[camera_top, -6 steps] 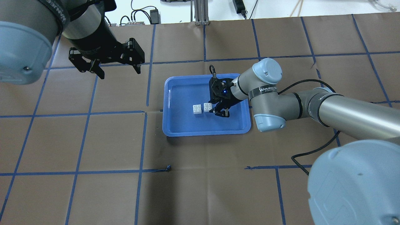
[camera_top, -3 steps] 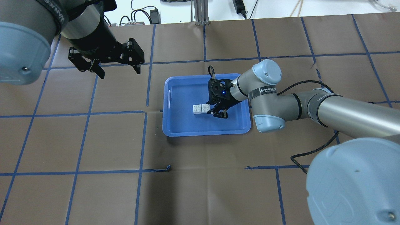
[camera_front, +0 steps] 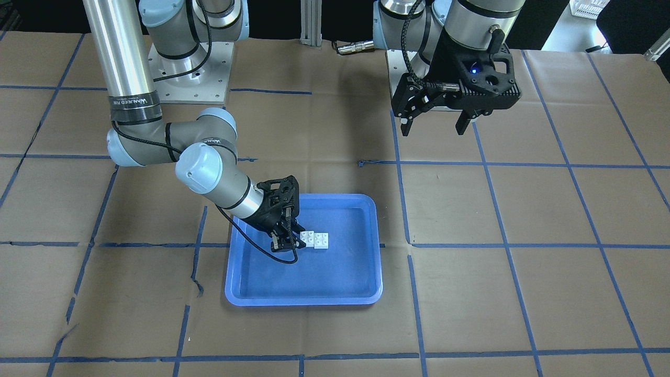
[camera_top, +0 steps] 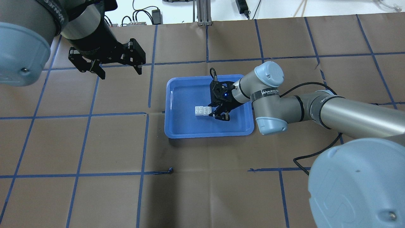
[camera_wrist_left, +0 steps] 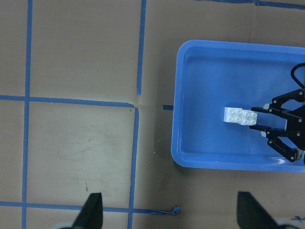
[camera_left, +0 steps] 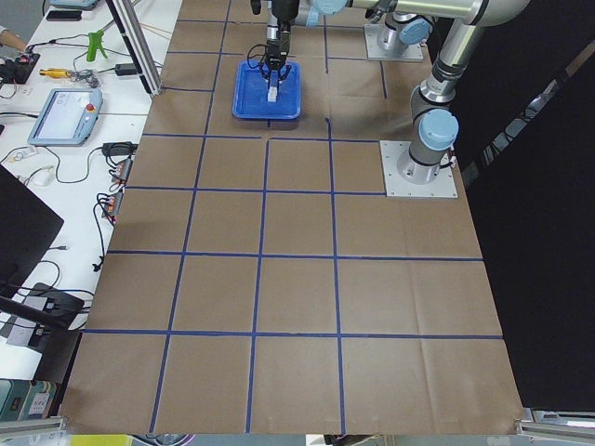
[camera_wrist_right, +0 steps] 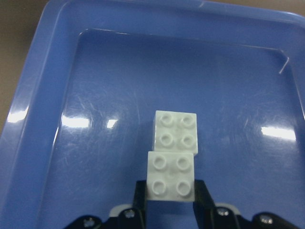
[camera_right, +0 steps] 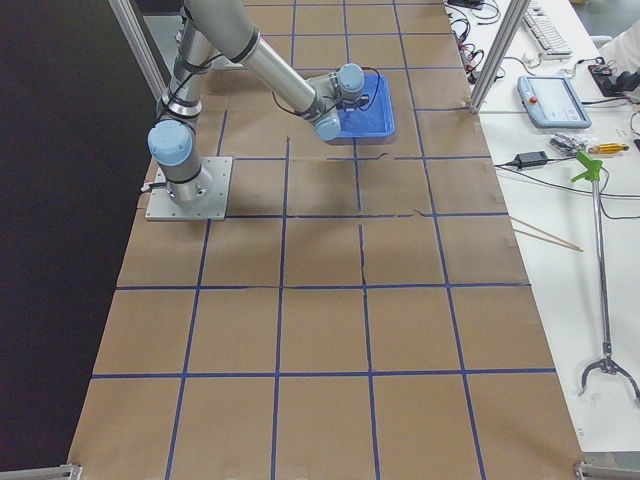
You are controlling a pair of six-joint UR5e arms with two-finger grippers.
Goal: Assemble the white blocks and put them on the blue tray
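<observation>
One white block (camera_wrist_right: pixel 170 174), apparently snug, in right hand (camera_wrist_right: pixel 170 193)

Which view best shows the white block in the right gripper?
Right wrist-mounted: the gripped block fills the foreground between the fingers of the right gripper, edge against the other block, slightly offset. Left wrist, overhead and front-facing show the pair small, side by side. Exterior left shows a speck; exterior right hides it behind the arm.

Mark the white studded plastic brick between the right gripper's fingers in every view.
Front-facing: white studded plastic brick, left of the pair.
Overhead: right of the pair.
Exterior left: tiny white speck; pair not separable.
Exterior right: not visible.
Left wrist: right of the pair.
Right wrist: lower of the pair.
Shared landmark: shallow blue plastic tray.
</observation>
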